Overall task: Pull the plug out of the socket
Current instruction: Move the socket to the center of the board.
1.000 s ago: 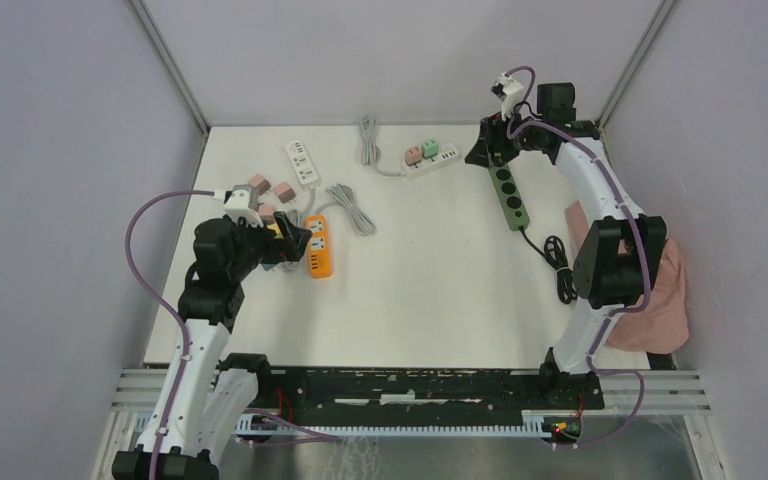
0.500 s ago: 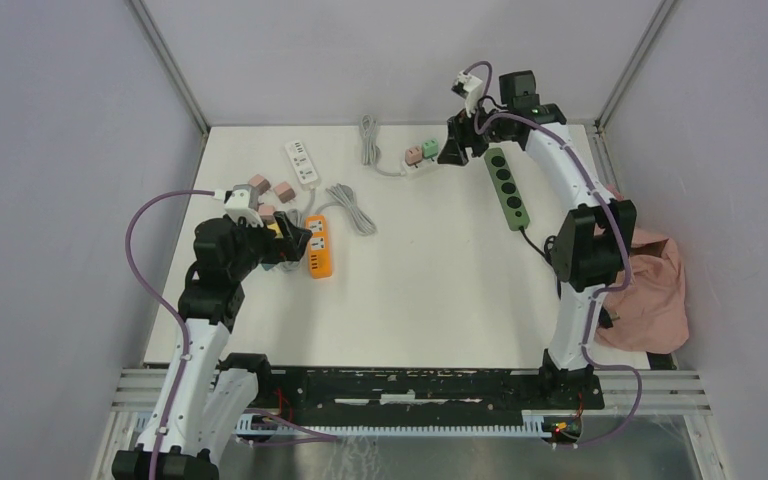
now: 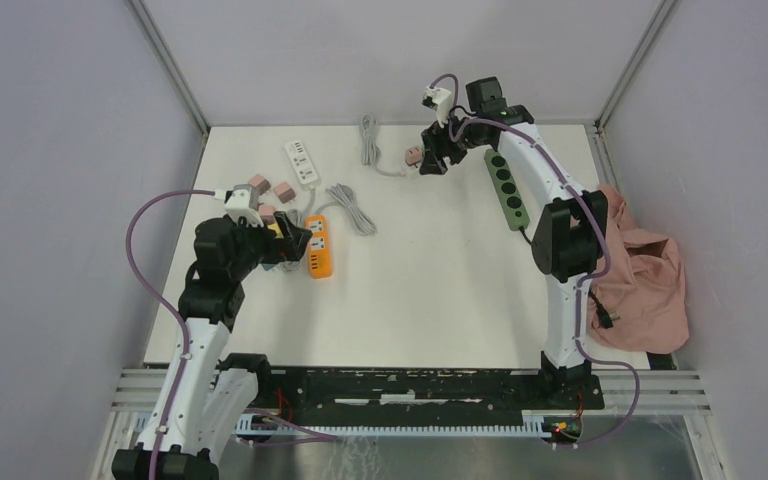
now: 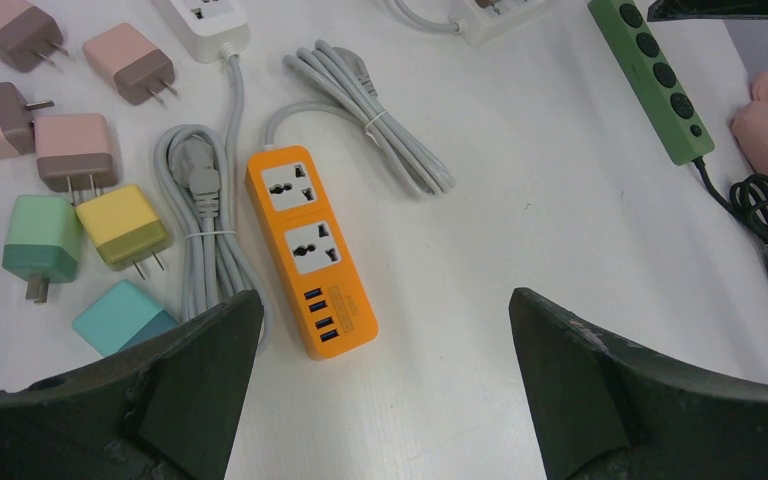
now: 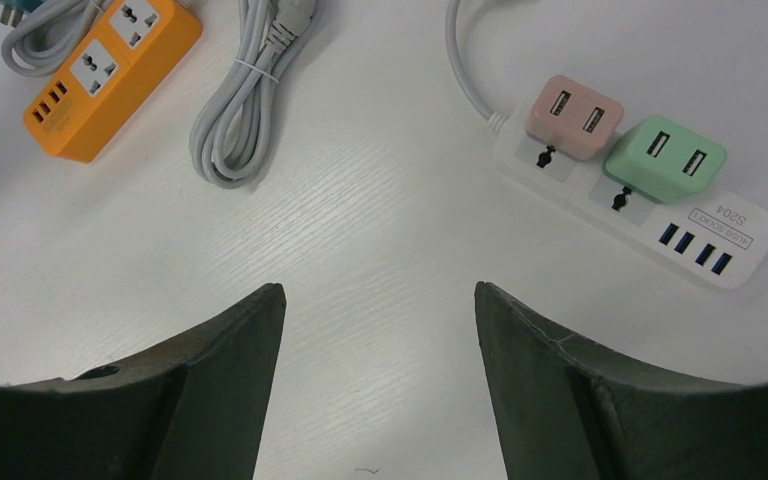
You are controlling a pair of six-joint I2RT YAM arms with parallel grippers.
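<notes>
From overhead, my right gripper [image 3: 432, 158] covers most of the white power strip [image 5: 650, 205], so I can't see the green plug [image 5: 665, 158] there. On the left wrist view, the left finger [image 4: 175, 385] hides part of the teal adapter [image 4: 120, 318], and the top edge crops a second white strip [image 4: 205, 20].

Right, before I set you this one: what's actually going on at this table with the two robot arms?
The right arm hovers by the white power strip near the far edge of the table, jaws open and empty. A pink plug and a green plug sit in that strip's sockets, neither pulled yet. The left arm hangs over the orange power strip, jaws wide open, holding nothing.
</notes>
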